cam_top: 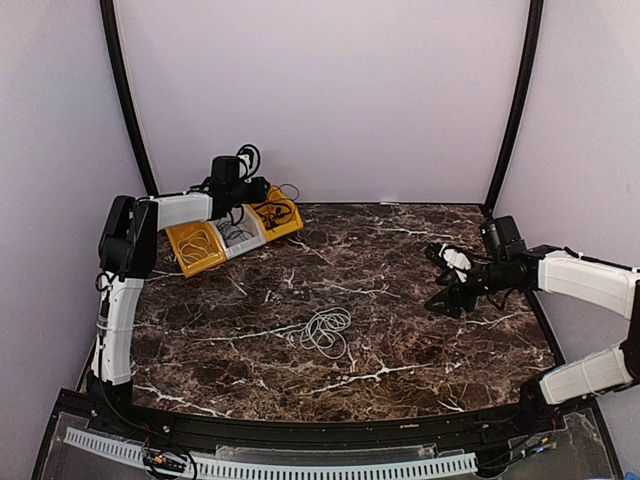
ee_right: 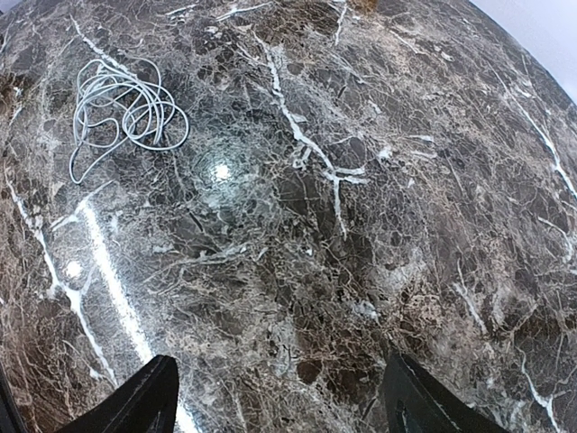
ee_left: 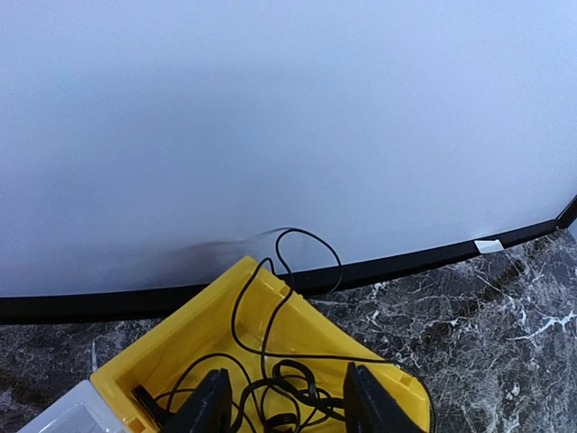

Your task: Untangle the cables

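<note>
A white cable (cam_top: pixel 325 330) lies in a loose coil on the marble table near the middle; it also shows in the right wrist view (ee_right: pixel 122 108) at the upper left. A black cable (ee_left: pixel 279 379) lies tangled in a yellow bin (ee_left: pixel 297 316), with one loop hanging over the bin's far rim. My left gripper (ee_left: pixel 284 410) is open above that bin, its fingers either side of the black tangle; in the top view it is at the back left (cam_top: pixel 245 205). My right gripper (ee_right: pixel 279 406) is open and empty above bare marble at the right (cam_top: pixel 448 290).
Three small bins stand in a row at the back left: yellow (cam_top: pixel 195 248), grey (cam_top: pixel 237 235) and yellow (cam_top: pixel 275 215). Pale walls close in the table behind and at both sides. A black frame rail (ee_left: pixel 406 262) runs along the back edge.
</note>
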Controlling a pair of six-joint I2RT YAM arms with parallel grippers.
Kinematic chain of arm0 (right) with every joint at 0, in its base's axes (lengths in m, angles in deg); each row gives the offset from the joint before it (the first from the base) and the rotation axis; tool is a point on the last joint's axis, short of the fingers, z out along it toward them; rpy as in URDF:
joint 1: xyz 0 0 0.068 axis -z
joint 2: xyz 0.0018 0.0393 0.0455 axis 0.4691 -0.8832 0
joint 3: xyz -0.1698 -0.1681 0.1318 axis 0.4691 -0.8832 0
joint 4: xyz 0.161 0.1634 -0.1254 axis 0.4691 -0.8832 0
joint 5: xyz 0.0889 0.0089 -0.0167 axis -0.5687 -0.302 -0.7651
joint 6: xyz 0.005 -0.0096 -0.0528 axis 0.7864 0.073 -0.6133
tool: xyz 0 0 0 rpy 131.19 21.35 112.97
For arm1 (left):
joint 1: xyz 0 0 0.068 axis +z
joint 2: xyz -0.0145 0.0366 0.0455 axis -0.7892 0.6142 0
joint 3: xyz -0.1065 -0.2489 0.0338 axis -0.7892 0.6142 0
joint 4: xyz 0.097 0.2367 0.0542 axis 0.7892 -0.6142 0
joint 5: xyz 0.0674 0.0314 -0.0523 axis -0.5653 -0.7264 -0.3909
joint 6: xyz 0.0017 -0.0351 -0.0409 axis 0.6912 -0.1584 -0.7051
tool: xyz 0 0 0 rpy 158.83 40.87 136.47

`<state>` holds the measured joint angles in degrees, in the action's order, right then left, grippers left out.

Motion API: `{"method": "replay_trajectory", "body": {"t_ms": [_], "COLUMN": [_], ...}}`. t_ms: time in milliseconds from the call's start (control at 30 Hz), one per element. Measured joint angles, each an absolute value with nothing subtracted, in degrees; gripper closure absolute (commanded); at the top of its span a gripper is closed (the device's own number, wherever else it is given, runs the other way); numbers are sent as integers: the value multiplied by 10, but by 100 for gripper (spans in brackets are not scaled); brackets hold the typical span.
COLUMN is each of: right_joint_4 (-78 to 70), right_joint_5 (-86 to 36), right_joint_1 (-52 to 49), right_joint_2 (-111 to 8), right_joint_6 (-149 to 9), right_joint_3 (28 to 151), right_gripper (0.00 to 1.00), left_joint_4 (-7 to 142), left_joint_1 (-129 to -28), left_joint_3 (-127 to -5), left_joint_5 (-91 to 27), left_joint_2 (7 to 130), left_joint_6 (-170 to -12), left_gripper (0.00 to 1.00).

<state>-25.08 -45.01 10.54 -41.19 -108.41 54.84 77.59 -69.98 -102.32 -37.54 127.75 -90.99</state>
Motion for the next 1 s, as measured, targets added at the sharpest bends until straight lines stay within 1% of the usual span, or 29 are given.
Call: {"method": "replay_trajectory", "body": {"t_ms": [267,500,633,667,867,1000], "right_joint_4": [-255,-258,-258,-258,-259,-259], "right_joint_5": [-452,-452,-452,-452,-452,-452], "right_joint_1": [105,105,105,105,105,105], "right_joint_2": [-412,-412,-416,-418,-425,-425], "right_joint_6": [-1084,-1085,-1087,-1087,-1091,-1092], "right_joint_3": [548,548,548,548,548,548], "right_gripper": [20,20,20,20,20,20], "left_joint_4": [791,785,766,760,729,709], "left_joint_1": [-700,-700,-700,-700,-700,-700], "left_joint_3": [-1030,-1097,-1117,-1121,-1158,-1170], "left_joint_5": [-369,-359,-359,-359,-360,-359], "left_joint_2": [1283,1342,1365,1370,1386,1389], "left_joint_6": [-945,-965,-967,-966,-970,-970], "left_gripper": [54,55,56,57,68,69]}}
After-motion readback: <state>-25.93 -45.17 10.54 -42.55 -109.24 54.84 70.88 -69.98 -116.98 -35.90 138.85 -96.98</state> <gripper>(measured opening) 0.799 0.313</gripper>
